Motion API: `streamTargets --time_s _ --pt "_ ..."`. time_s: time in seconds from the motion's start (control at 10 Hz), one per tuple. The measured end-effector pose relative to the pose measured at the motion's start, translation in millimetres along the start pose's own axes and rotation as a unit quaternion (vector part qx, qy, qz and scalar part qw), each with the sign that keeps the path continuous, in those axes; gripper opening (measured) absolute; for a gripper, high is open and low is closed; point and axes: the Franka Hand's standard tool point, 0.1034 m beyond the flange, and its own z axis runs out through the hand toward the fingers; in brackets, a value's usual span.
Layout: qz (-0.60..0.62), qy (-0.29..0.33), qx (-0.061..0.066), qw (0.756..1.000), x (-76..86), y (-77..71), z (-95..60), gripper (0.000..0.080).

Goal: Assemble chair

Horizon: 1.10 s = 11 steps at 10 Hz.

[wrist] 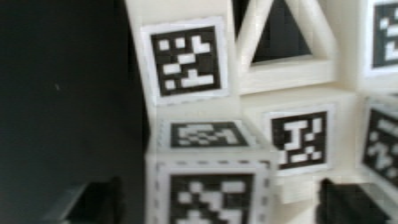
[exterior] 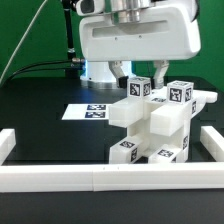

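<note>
The marker board [exterior: 88, 111] lies flat inside a white border wall [exterior: 60, 179].

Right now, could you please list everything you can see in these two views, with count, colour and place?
Chair assembly: one cluster of joined blocky parts, white with black-and-white square tags, middle of the table; the wrist view shows its tagged faces close up.
Marker board: one, flat, white with black tags, lying on the table at the exterior view's left of the assembly.
Border wall: one, long, low, white, along the table's near edge and sides.
Table: one, black, under everything.
Cables: dark, behind the table against the green backdrop.
Robot arm: one, white, above the assembly.
Tool: one, fingers down at the assembly's top; it is open.
</note>
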Motion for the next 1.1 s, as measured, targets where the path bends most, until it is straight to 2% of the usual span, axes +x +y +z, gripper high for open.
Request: streamTargets --time_s 0.1,0.7,0.8,0.9,1.1 --pt "-0.095 -0.001 -0.005 0.995 -3.2 0.6 -0.1 0.063" --pt "-0.266 -0.003 -0.012 0.964 -4.6 6.6 0.9 0.0649" --pt "-0.364 0.001 -0.024 0.931 -2.0 5.7 -0.2 0.0649" --pt "-0.409 0.0 -0.027 0.912 -1.5 6.2 -0.2 0.0649" --pt "-0.392 0.001 -0.027 0.919 -1.3 6.6 -0.3 0.0649"
